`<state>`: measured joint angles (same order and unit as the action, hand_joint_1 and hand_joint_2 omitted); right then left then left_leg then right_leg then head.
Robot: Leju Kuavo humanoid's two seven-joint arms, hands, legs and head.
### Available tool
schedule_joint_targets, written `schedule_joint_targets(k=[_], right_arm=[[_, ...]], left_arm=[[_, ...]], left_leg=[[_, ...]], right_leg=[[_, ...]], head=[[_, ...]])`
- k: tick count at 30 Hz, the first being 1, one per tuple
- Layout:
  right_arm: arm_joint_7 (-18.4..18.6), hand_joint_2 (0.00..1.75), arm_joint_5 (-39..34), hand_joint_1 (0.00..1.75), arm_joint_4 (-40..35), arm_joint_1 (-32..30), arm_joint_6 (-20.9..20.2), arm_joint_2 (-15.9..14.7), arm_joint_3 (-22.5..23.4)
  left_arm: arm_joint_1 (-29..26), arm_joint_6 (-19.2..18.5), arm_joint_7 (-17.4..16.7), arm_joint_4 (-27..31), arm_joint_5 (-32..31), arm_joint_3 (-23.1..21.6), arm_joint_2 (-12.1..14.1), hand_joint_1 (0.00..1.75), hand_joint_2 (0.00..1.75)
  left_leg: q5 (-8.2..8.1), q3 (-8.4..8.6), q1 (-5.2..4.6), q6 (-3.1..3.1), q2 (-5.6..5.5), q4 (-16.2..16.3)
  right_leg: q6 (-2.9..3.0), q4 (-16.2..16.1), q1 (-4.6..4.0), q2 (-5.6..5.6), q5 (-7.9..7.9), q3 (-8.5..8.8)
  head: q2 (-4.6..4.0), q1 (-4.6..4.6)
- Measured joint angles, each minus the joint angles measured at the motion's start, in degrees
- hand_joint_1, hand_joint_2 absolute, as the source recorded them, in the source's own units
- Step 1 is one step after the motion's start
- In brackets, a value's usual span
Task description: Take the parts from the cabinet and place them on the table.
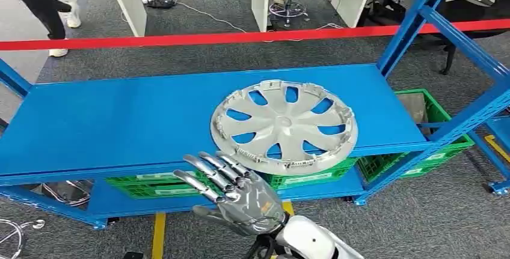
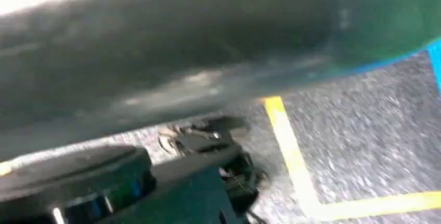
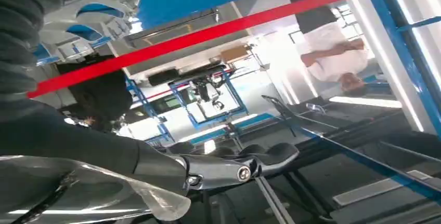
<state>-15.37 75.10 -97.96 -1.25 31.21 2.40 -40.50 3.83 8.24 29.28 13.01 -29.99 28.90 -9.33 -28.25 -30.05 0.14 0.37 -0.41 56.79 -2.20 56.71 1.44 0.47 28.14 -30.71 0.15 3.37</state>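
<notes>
Hubcap (image 1: pixel 284 125), silver with curved spokes, is being shown lying flat on the blue shelf (image 1: pixel 120 118), its near edge overhanging the shelf's front lip. At the far left, a person's legs (image 1: pixel 42 3) are being cut off by the frame's top. Green crates (image 1: pixel 156 184) are being partly hidden under the shelf. The right hand (image 1: pixel 231 190) is being held just in front of the hubcap, fingers apart and extended, gripping nothing; its arm is being cut off below. The left hand's state cannot be told, since the left wrist view is blurred. A red tape (image 1: pixel 240 36) is being stretched across behind the shelf, over grey carpet (image 1: pixel 198 51), with white desk legs (image 1: pixel 126 0) beyond.
</notes>
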Motion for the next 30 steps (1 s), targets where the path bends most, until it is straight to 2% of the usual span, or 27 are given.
schedule_joint_targets(k=[3,6,15,18,21,23,30], right_arm=[[0.3,1.75,2.7,0.0,0.5,-0.2,0.0,0.3,0.7],[1.7,1.75,8.5,0.0,3.7,0.0,1.4,1.3,2.2],[3.8,1.75,12.9,0.0,8.7,0.2,3.5,2.8,4.2],[6.8,1.75,14.4,0.0,12.6,0.9,5.8,3.0,4.4],[12.8,1.75,14.9,0.0,17.6,2.3,7.8,3.0,3.6],[15.3,1.75,14.9,0.0,20.3,3.2,7.9,3.0,3.0],[16.2,1.75,14.9,0.0,24.9,4.8,8.2,3.0,2.0]], left_arm=[[0.1,-1.0,1.9,0.0,-0.4,1.0,-0.3,0.0,0.0],[0.4,-2.8,3.3,0.0,-1.8,1.5,-0.7,0.0,0.0],[1.0,-4.1,4.8,0.0,-4.5,2.5,-1.3,0.0,0.0],[1.3,-4.9,4.7,0.0,-6.1,2.5,-1.4,0.0,0.0],[1.6,-5.7,3.8,0.0,-8.1,2.7,-1.4,0.0,0.0],[1.8,-6.1,3.1,0.0,-8.9,2.8,-1.4,0.0,0.0],[2.1,-6.1,2.6,0.0,-9.1,2.9,-1.5,0.0,0.0]], left_leg=[[0.0,0.0,0.0,0.0,0.0,0.0],[0.01,0.01,0.0,0.0,0.0,0.0],[0.01,0.0,0.0,0.0,0.0,0.0],[0.01,-0.01,0.01,0.0,0.0,0.0],[0.01,-0.01,0.01,0.0,0.0,0.0],[0.01,-0.01,0.01,0.01,0.0,0.0],[0.01,-0.02,0.01,0.0,-0.01,0.0]], right_leg=[[0.0,0.0,0.0,0.0,0.0,0.01],[0.0,0.0,0.0,-0.03,0.0,0.02],[0.0,0.0,0.0,-0.01,0.0,0.03],[0.0,0.0,0.0,-0.02,0.0,0.03],[0.0,0.0,0.0,-0.01,0.0,0.02],[0.0,0.0,0.0,-0.04,-0.01,0.03],[0.0,0.0,0.0,-0.03,-0.01,0.02]], head=[[0.0,0.0],[0.0,0.0],[0.0,0.0],[0.0,0.02],[0.0,0.0],[0.0,0.0],[0.0,0.0]])
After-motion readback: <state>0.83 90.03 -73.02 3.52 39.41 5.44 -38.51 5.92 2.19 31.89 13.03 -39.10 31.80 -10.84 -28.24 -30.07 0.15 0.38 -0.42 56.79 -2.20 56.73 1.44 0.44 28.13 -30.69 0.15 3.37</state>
